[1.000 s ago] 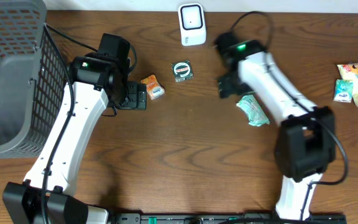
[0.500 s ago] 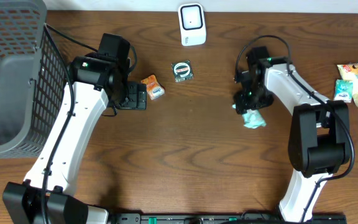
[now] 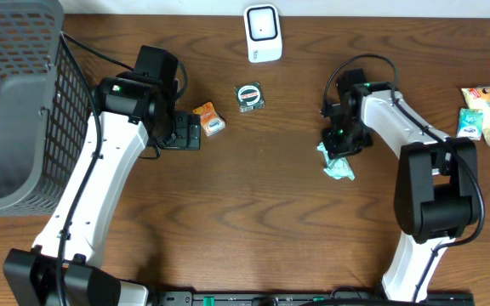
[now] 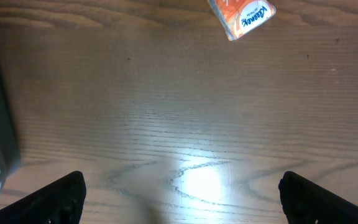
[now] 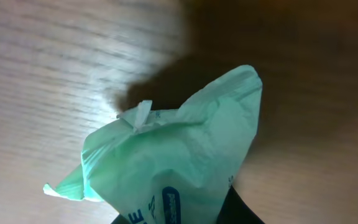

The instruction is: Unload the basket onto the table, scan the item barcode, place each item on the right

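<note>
A pale green packet (image 5: 179,155) with blue print fills the right wrist view, bunched up between the two dark fingers of my right gripper (image 5: 185,214), which is shut on it. From overhead the green packet (image 3: 339,167) pokes out below the right gripper (image 3: 341,146) at centre right of the table. The white scanner (image 3: 263,33) stands at the back edge, well apart from the packet. My left gripper (image 4: 182,202) hangs open over bare wood, with an orange packet (image 4: 242,16) lying beyond it. Overhead, the left gripper (image 3: 182,132) sits beside that orange packet (image 3: 210,119).
A grey mesh basket (image 3: 15,110) fills the far left. A small round-printed packet (image 3: 248,95) lies in front of the scanner. Several snack packets (image 3: 487,115) lie at the right edge.
My right arm came down over the green packet and its jaws closed on it, crumpling and shifting the packet slightly. The left arm has not moved.
</note>
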Controlling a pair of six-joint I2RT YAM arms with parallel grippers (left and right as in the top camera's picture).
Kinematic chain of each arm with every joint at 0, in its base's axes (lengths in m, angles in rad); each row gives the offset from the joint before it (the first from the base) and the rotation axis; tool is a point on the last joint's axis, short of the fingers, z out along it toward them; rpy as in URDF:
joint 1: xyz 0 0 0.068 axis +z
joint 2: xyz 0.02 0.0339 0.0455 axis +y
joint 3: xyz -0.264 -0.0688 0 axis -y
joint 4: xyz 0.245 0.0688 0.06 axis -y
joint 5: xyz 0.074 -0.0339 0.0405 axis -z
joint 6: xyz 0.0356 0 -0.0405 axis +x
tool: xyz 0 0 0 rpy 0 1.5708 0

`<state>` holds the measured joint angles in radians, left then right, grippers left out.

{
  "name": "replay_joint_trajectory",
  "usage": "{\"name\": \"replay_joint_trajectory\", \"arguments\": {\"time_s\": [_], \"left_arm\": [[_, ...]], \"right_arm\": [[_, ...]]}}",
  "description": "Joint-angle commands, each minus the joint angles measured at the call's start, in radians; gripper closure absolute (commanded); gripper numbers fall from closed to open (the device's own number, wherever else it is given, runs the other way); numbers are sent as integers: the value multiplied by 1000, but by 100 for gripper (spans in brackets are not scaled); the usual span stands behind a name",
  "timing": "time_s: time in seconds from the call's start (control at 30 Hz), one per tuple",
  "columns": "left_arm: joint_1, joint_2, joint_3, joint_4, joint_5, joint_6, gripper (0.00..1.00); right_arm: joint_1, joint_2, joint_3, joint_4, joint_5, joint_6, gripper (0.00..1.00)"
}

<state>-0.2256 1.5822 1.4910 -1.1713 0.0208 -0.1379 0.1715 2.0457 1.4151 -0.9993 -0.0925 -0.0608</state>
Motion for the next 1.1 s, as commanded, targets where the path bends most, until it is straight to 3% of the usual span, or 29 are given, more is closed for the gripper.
{"name": "replay_joint_trajectory", "arguments": {"time_s": [0.0,0.1,0.23,0.4,0.63,0.87,1.07], "left_arm": [[0,3,-3,-4,-5,-5,2],[0,3,-3,-4,-5,-5,2],[0,3,-3,-4,-5,-5,2],[0,3,-3,-4,-5,-5,2],[0,3,-3,-4,-5,-5,2],[0,3,-3,-4,-5,-5,2],[0,3,-3,-4,-5,-5,2]], "right_arm": [[38,1,166,-24,-40,191,99],[67,1,294,47,-117,299,99],[116,1,346,303,-148,373,99],[192,3,344,610,67,515,99],[202,16,376,861,57,592,99],[193,339,782,760,66,529,96],[193,418,846,745,215,462,97]]}}
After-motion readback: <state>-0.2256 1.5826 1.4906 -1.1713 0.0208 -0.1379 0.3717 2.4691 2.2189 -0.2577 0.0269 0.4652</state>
